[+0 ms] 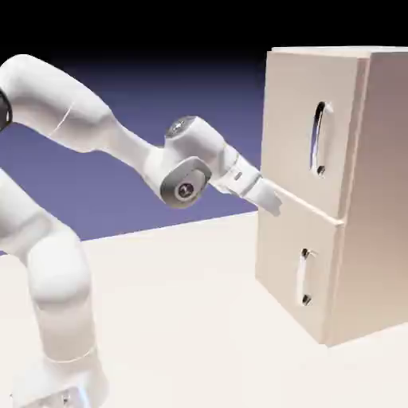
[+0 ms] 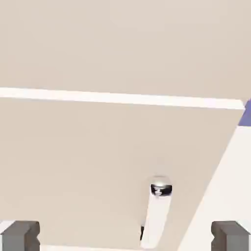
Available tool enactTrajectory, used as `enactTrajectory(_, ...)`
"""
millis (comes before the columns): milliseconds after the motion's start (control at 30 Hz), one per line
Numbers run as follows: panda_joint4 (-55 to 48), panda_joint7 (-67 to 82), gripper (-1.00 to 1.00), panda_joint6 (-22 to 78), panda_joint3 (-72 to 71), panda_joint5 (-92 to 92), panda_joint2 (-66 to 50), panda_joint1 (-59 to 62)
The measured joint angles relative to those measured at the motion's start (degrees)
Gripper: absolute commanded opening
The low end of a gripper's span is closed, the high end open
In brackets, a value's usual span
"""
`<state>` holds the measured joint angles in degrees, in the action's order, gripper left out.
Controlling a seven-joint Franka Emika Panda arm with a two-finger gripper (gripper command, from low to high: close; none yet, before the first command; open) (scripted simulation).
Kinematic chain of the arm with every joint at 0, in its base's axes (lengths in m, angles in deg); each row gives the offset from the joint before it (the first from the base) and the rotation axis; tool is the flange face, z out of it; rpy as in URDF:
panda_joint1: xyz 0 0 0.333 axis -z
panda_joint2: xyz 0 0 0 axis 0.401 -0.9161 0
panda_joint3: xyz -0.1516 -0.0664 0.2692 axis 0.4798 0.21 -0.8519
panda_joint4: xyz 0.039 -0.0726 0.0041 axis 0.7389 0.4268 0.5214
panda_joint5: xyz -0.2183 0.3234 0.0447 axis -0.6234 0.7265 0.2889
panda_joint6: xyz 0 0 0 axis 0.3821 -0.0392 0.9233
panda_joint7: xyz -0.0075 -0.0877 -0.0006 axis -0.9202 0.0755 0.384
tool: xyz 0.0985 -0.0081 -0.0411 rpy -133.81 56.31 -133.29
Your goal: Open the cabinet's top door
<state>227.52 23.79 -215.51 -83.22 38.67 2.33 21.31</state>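
The tall beige cabinet (image 1: 374, 199) stands at the exterior view's right. Its top door (image 1: 295, 119) is shut and carries a long arched handle (image 1: 320, 137). My gripper (image 1: 273, 204) hovers at the seam between the two doors, near the front's left edge, well left of and below that handle. In the hand view the gripper (image 2: 125, 238) is open, and its grey fingertips (image 2: 19, 236) stand wide apart with nothing held. A pale seam (image 2: 122, 98) splits two beige panels. The lower panel carries a short pale handle (image 2: 157, 213) with a metal end.
The smaller lower door (image 1: 287, 263) with its short handle (image 1: 304, 277) sits under the top door. The pale table (image 1: 183, 319) stretches between my base and the cabinet. Blue backdrop (image 2: 246, 113) and table (image 2: 230, 181) show past the cabinet's edge in the hand view.
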Motion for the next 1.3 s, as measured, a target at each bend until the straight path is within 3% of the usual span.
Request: enactTrajectory(1300, -11.69, 77.15, 0.00, 26.01, 43.67, -97.18, 40.42, -53.08)
